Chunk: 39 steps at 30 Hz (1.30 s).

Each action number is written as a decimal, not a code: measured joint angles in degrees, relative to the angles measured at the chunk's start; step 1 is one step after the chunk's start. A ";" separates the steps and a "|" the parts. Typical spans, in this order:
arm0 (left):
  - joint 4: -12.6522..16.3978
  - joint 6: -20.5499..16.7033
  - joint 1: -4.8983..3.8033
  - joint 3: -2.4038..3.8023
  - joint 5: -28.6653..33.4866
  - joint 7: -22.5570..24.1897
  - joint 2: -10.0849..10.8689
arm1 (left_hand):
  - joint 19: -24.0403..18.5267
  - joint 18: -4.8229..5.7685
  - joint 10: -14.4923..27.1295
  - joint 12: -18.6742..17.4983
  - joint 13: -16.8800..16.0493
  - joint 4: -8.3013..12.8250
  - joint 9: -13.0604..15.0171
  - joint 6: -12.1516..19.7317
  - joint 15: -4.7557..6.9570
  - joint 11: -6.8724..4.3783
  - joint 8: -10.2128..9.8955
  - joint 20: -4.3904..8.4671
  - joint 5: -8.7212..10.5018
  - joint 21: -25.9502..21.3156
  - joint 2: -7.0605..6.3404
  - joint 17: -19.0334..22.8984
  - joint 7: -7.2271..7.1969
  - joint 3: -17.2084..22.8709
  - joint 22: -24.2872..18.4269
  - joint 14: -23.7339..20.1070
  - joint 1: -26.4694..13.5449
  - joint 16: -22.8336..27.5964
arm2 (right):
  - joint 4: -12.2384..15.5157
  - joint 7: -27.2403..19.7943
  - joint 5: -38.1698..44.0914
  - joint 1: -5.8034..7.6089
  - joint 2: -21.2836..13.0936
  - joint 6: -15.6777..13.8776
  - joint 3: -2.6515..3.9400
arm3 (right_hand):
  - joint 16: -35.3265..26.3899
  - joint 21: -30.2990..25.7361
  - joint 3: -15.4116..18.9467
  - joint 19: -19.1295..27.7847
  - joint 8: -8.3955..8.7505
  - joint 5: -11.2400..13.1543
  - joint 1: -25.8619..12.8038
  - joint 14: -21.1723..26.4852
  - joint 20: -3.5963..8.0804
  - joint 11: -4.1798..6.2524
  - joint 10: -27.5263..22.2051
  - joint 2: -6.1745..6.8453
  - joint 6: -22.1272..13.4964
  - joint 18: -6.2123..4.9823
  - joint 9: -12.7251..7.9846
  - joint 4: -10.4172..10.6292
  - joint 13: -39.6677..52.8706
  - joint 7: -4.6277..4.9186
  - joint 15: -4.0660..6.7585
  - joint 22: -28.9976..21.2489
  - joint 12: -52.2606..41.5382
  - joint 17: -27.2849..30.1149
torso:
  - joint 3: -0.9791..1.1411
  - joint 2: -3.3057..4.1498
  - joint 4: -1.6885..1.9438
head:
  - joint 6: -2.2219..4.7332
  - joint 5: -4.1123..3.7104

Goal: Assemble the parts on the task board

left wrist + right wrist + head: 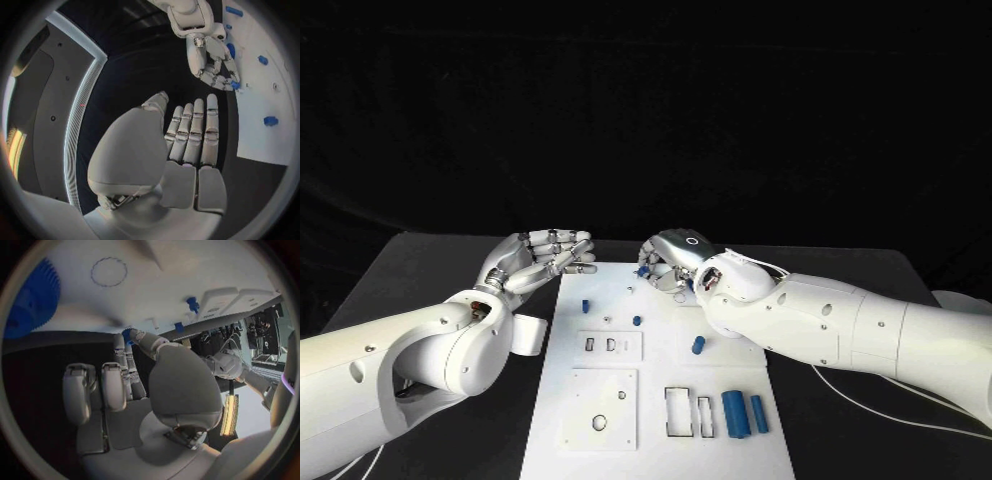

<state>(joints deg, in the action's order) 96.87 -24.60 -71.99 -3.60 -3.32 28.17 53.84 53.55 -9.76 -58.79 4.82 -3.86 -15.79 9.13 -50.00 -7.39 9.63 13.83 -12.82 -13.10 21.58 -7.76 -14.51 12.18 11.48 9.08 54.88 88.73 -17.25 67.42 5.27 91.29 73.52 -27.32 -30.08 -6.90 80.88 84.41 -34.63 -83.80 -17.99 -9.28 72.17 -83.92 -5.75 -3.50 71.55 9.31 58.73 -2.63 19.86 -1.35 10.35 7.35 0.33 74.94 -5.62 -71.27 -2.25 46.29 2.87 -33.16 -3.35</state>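
Right now the right hand (669,262), silver and segmented, is at the far end of the white task board (733,440), pinching a small blue part (643,266) between its fingertips just above the smooth plate. Across from it the left hand (545,258) hangs over the black tabletop (430,275) beside the board's far left corner, palm turned inward, fingers loosely curled, side by side and holding nothing. On the board's matte surface, a short blue peg (586,303) stands near the left edge, a small rounded blue piece (638,321) sits mid-board, and a stubby blue cylinder (698,345) lies further right. Nearer the robot, two long blue cylinders (744,413) lie side by side next to rectangular outlined slots (689,411). Two raised white square plates (606,400) carry cut-out holes.
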 measured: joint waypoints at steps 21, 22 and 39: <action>-0.29 0.00 -0.05 -0.01 0.03 -0.15 0.03 | 0.00 0.00 0.00 0.00 0.00 0.15 0.00 0.00 0.00 0.00 0.00 0.00 0.00 0.00 0.00 0.01 0.00 0.15 0.05 0.00 0.00 0.00 | 1.93 0.51 0.50 0.02 -0.12 -1.68 0.15 | 0.00 0.00 0.00 0.00 -0.21 -0.16 -0.30 0.00 0.00 0.00 0.00 0.31 -0.01 0.00 0.03 0.00 0.20 -0.20 0.00 -0.02 0.00 -0.05 | -0.16 0.23 0.27 | 0.37 -0.16; -0.30 0.00 -0.06 -0.01 0.03 -0.16 0.03 | 0.00 0.01 0.00 0.00 0.00 0.15 0.00 0.00 0.00 0.00 0.00 0.00 0.00 0.00 0.00 0.01 0.00 0.15 0.05 0.00 0.00 0.00 | 1.86 0.50 0.50 0.02 -0.05 -1.67 0.15 | 0.00 0.00 0.00 0.00 -0.21 -0.16 -0.30 0.00 0.00 0.00 0.00 0.31 -0.01 0.00 0.06 0.00 0.18 -0.20 0.00 -0.02 0.00 -0.05 | -0.17 0.24 0.27 | 0.37 -0.17; -0.28 0.04 -0.09 -0.01 0.04 -0.27 -0.03 | 0.00 0.00 0.00 0.00 0.00 0.15 0.00 0.00 0.00 0.00 0.00 0.00 0.25 0.00 -0.23 -0.06 0.00 0.15 0.04 0.00 0.23 0.00 | -0.82 0.93 0.93 0.11 1.38 1.61 0.28 | 0.00 0.00 0.28 0.00 -0.03 -0.16 -0.76 0.00 0.00 0.01 0.00 0.78 -0.15 0.00 0.39 0.27 0.19 -0.30 0.00 -0.03 0.22 0.06 | -0.27 0.35 0.46 | 0.04 -0.25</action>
<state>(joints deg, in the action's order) 96.59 -24.56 -72.08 -3.60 -3.28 27.90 53.80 53.55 -9.76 -58.79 4.82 -3.86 -15.64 9.13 -50.00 -7.39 9.63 13.83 -12.82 -12.85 21.58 -7.99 -14.57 12.18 11.63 9.12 54.87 88.96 -17.25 66.59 6.21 92.22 73.64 -25.95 -28.47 -6.62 80.88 84.41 -34.35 -83.80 -18.02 -9.44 71.41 -83.92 -5.75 -3.49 71.55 10.09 58.58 -2.63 20.25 -1.08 10.54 7.06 0.33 74.91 -5.40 -71.21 -2.52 46.63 3.33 -33.11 -3.60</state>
